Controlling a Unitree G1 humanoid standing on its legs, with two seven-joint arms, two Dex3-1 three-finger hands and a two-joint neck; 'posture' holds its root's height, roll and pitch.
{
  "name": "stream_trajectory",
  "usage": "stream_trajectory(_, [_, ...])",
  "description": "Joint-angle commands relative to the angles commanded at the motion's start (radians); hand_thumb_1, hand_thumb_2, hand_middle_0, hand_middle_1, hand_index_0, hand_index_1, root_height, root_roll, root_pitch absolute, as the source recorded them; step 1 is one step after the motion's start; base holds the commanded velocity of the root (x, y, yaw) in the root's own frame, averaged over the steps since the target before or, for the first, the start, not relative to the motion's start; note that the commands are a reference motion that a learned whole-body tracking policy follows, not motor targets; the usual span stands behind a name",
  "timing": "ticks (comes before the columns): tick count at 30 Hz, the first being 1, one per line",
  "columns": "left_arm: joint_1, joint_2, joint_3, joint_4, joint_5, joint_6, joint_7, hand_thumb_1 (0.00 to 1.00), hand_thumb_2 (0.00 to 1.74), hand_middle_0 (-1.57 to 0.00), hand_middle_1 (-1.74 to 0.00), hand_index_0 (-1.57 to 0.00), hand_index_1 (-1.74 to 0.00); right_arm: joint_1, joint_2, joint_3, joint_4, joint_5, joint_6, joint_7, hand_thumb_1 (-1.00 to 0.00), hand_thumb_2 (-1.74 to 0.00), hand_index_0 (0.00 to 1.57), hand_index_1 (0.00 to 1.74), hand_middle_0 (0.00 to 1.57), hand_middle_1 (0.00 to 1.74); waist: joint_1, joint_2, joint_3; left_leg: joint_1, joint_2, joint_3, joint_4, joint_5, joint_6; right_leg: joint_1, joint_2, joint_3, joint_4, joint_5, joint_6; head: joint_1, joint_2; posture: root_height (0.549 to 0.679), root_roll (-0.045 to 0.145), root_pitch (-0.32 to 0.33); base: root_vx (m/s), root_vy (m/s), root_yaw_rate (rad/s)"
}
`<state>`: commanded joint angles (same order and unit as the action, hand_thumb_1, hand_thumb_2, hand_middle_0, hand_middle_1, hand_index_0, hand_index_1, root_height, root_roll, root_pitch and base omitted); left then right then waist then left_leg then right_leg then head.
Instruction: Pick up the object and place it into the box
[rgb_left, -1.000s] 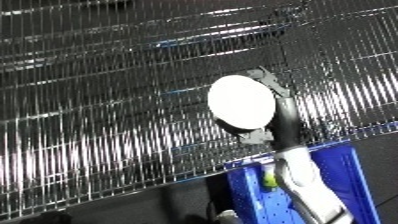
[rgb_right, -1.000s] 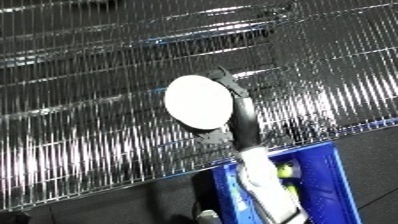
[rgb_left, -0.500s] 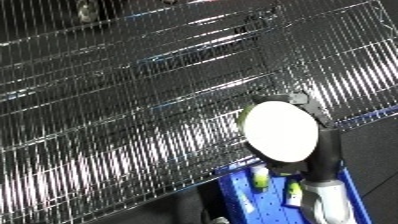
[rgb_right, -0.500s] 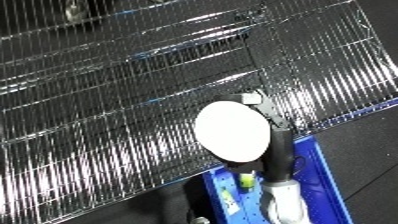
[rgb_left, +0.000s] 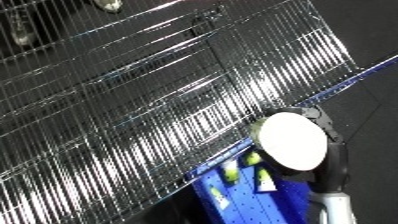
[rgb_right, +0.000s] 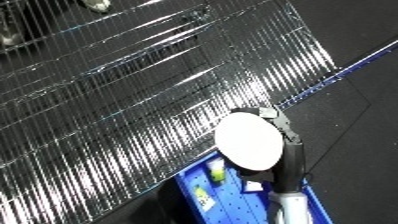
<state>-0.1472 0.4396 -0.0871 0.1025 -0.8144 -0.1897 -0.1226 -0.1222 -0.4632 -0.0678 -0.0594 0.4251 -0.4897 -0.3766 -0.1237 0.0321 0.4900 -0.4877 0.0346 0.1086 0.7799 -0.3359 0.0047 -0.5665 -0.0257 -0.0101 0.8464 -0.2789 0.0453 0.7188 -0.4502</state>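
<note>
Your right hand (rgb_left: 322, 131) comes up from the lower right on its dark wrist and white forearm, with its fingers (rgb_left: 306, 111) closed around the sides of a round white-topped tub (rgb_left: 291, 139). You hold the tub tilted, its pale face turned toward the camera, above the far end of the blue bin (rgb_left: 233, 199). Inside the bin, just below the tub's lower rim, lie small yellow-green pieces (rgb_left: 233, 171). A wire rack (rgb_left: 160, 100) of shiny metal bars fills the view behind, running slantwise. Your left hand does not show.
</note>
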Motion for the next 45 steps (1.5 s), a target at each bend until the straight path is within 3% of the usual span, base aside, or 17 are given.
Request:
stream_trajectory(4, [0.014, -0.01, 0.002, -0.001, -0.016, -0.011, -0.001, 1.0, 1.74, -1.57, -1.74, -1.57, -1.74, 0.047, 0.004, -0.026, 0.037, 0.022, -0.021, -0.005, -0.65, -1.13, 1.02, 1.13, 1.02, 1.13, -0.026, 0.011, 0.006, 0.025, -0.005, 0.015, -0.007, -0.003, -0.0009, 0.015, 0.0044, 0.014, -0.02, 0.005, -0.0022, 0.03, 0.0, 0.636, 0.076, 0.065, -0.014, 0.088, -0.112])
stream_trajectory(10, [0.028, -0.019, -0.009, -0.015, -0.036, -0.033, 0.01, 1.0, 1.74, -1.57, -1.74, -1.57, -1.74, 0.094, 0.002, -0.036, 0.06, 0.039, -0.061, -0.003, -0.35, -0.61, 0.55, 0.61, 0.55, 0.61, -0.055, 0.022, 0.02, 0.051, -0.014, 0.03, -0.012, -0.008, 0.0028, 0.021, 0.0074, 0.029, -0.035, 0.012, -0.0076, 0.063, 0.017, 0.637, 0.089, 0.059, -0.008, 0.081, -0.093])
stream_trajectory(17, [0.008, -0.035, -0.028, -0.007, -0.042, -0.049, 0.036, 1.0, 1.74, -1.57, -1.74, -1.57, -1.74, 0.088, -0.009, -0.025, 0.083, 0.065, -0.066, -0.007, 0.0, 0.0, 0.0, 0.0, 0.0, 0.0, -0.069, 0.031, 0.026, 0.064, -0.022, 0.035, -0.02, -0.002, 0.0047, 0.017, 0.0146, 0.041, -0.034, 0.012, -0.0122, 0.097, 0.026, 0.636, 0.093, 0.057, -0.003, 0.048, -0.058])
stream_trajectory(28, [0.008, -0.05, -0.04, 0.001, -0.049, -0.064, 0.048, 1.0, 1.74, -1.57, -1.74, -1.57, -1.74, 0.103, 0.007, -0.021, 0.107, 0.119, -0.067, 0.024, 0.0, 0.0, 0.0, 0.0, 0.0, 0.0, -0.077, 0.042, 0.03, 0.07, -0.031, 0.039, -0.029, 0.017, -0.0001, 0.015, 0.0177, 0.044, -0.032, 0.014, -0.0163, 0.072, 0.01, 0.636, 0.097, 0.053, 0.006, 0.023, 0.0])
stream_trajectory(34, [-0.004, -0.051, -0.052, -0.004, -0.046, -0.063, 0.057, 1.0, 1.74, -1.57, -1.74, -1.57, -1.74, 0.096, 0.002, -0.003, 0.087, 0.066, -0.048, 0.047, 0.0, 0.0, 0.0, 0.0, 0.0, 0.0, -0.069, 0.039, 0.03, 0.071, -0.033, 0.04, -0.054, 0.029, 0.0003, 0.018, 0.0187, 0.038, -0.049, 0.021, -0.014, 0.019, 0.007, 0.637, 0.095, 0.058, -0.004, -0.009, 0.064])
stream_trajectory(37, [-0.008, -0.052, -0.059, -0.001, -0.043, -0.062, 0.056, 1.0, 1.74, -1.57, -1.74, -1.57, -1.74, 0.085, -0.007, 0.015, 0.069, 0.038, -0.026, 0.072, 0.0, 0.0, 0.0, 0.0, 0.0, 0.0, -0.06, 0.034, 0.03, 0.066, -0.033, 0.03, -0.055, 0.035, -0.0011, 0.019, 0.0186, 0.033, -0.05, 0.021, -0.0152, -0.018, 0.003, 0.637, 0.094, 0.058, 0.0, -0.024, 0.09])
stream_trajectory(41, [-0.02, -0.052, -0.066, 0.008, -0.033, -0.049, 0.05, 1.0, 1.74, -1.57, -1.74, -1.57, -1.74, 0.054, -0.02, 0.055, 0.046, 0.019, 0.027, 0.115, 0.0, 0.0, 0.0, 0.0, 0.0, 0.0, -0.038, 0.025, 0.03, 0.055, -0.032, 0.015, -0.048, 0.033, -0.0013, 0.023, 0.0174, 0.024, -0.041, 0.016, -0.0179, -0.061, -0.024, 0.637, 0.092, 0.053, 0.01, -0.053, 0.134])
stream_trajectory(45, [-0.025, -0.049, -0.069, 0.017, -0.021, -0.03, 0.041, 1.0, 1.74, -1.57, -1.74, -1.57, -1.74, 0.024, -0.018, 0.099, 0.031, 0.011, 0.076, 0.154, 0.0, 0.0, 0.0, 0.0, 0.0, 0.0, -0.011, 0.013, 0.027, 0.049, -0.036, -0.003, -0.046, 0.035, -0.0023, 0.035, 0.0124, 0.009, -0.045, 0.017, -0.0167, -0.11, -0.057, 0.637, 0.089, 0.047, 0.037, -0.077, 0.121])
